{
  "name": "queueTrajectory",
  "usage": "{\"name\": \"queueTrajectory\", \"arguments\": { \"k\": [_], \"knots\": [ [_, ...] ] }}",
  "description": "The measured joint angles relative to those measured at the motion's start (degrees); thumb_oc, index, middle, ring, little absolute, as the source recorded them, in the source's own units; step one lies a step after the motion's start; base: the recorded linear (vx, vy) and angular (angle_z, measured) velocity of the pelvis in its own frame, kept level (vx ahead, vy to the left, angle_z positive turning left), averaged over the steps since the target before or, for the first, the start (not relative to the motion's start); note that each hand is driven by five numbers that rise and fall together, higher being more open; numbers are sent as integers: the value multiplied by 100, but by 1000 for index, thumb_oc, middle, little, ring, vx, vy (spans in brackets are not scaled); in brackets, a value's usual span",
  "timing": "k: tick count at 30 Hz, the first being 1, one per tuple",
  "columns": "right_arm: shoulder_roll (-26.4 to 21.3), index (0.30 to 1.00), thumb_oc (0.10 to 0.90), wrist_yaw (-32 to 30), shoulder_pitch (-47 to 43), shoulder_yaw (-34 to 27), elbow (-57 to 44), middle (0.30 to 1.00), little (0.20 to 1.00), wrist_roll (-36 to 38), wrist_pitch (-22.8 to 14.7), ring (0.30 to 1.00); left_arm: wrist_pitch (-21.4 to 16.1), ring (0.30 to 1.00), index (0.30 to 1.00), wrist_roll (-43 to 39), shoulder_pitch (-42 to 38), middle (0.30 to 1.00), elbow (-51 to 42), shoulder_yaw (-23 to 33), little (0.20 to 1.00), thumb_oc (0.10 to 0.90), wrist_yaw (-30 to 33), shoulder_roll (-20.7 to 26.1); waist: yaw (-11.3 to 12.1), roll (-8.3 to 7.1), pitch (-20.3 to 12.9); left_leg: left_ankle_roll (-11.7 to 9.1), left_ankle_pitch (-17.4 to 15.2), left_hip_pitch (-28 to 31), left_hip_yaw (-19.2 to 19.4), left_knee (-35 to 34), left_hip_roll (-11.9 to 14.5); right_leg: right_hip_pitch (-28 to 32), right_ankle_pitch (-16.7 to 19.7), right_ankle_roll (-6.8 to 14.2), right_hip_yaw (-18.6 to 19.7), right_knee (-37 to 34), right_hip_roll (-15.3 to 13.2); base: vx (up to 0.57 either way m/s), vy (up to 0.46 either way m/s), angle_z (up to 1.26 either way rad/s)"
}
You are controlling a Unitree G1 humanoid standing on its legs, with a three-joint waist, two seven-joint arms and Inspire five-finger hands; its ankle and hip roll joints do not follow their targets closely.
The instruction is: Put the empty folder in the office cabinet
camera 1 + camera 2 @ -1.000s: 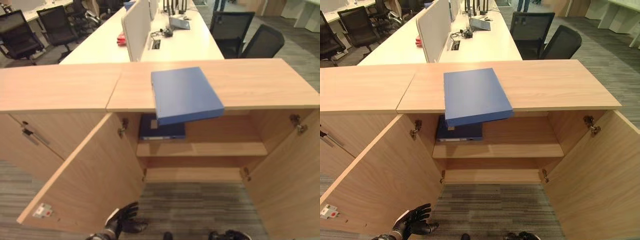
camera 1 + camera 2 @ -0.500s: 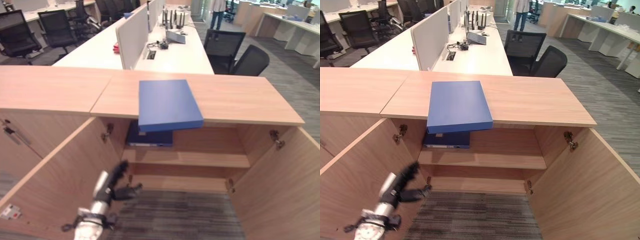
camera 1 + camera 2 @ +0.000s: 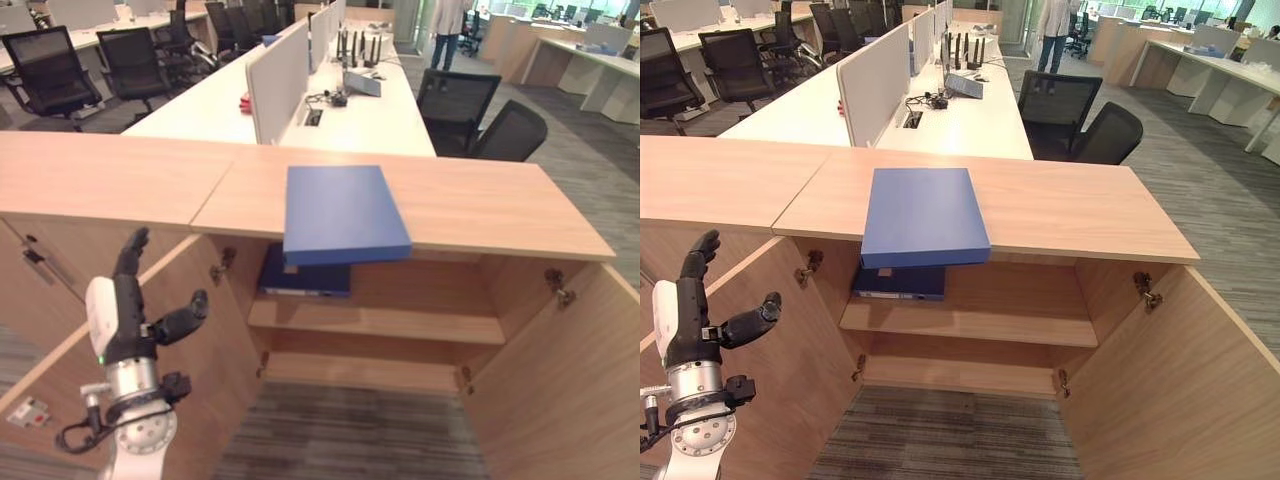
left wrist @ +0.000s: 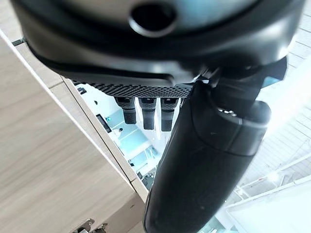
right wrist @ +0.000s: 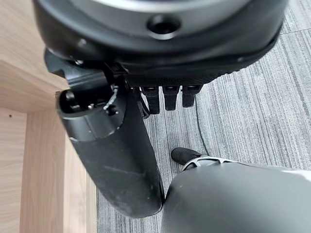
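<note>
A blue folder (image 3: 343, 213) lies flat on the wooden cabinet top (image 3: 480, 205), its near edge hanging over the front. Under it, on the upper shelf (image 3: 400, 322) of the open cabinet, rests a second dark blue folder (image 3: 305, 277). My left hand (image 3: 122, 317) is raised in front of the open left door (image 3: 190, 350), well left of the folder, fingers straight and thumb spread, holding nothing. In the right wrist view my right hand (image 5: 163, 94) hangs over the grey carpet with fingers extended and nothing in it.
Both cabinet doors stand open, the right door (image 3: 570, 380) swung toward me. A lower shelf (image 3: 370, 372) sits beneath the upper one. Behind the cabinet are white desks (image 3: 330, 100) with dividers, black office chairs (image 3: 490, 110) and a person (image 3: 447, 30) standing far back.
My left hand has risen from below the cabinet top to a little above it, with fingers spread. The camera has tilted up, shifting the whole scene; the folder has stayed put.
</note>
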Motion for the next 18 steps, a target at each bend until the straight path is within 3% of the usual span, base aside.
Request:
{"name": "queueTrajectory", "arguments": {
  "k": [6, 8, 18],
  "knots": [
    [8, 900, 800, 35, -39, 89, 86, 900, 900, -13, -1, 900, -63, 900, 900, 382, -1075, 900, -441, -623, 900, 800, -381, 592, -65, -2, -34, 16, -8, 16, 36, -22, -9, 10, 9, -10, 24, 1, -12, 2, 4, -2],
    [-4, 900, 800, 45, -46, 90, 82, 900, 900, -19, -1, 900, -219, 900, 900, 516, -1329, 900, -677, -886, 900, 800, -556, 716, -218, -1, -70, 21, -7, 30, 80, -20, -10, 5, 25, -2, 56, 0, -11, 2, 10, -10],
    [-98, 900, 800, 102, -143, 83, 83, 900, 900, -63, -1, 900, -553, 900, 900, 602, -2038, 900, -817, -1668, 900, 800, -1130, 922, -502, 203, -172, -3, -30, 118, 268, -22, 21, -3, 55, -16, 244, -1, 31, 4, 11, -10]
  ]
}}
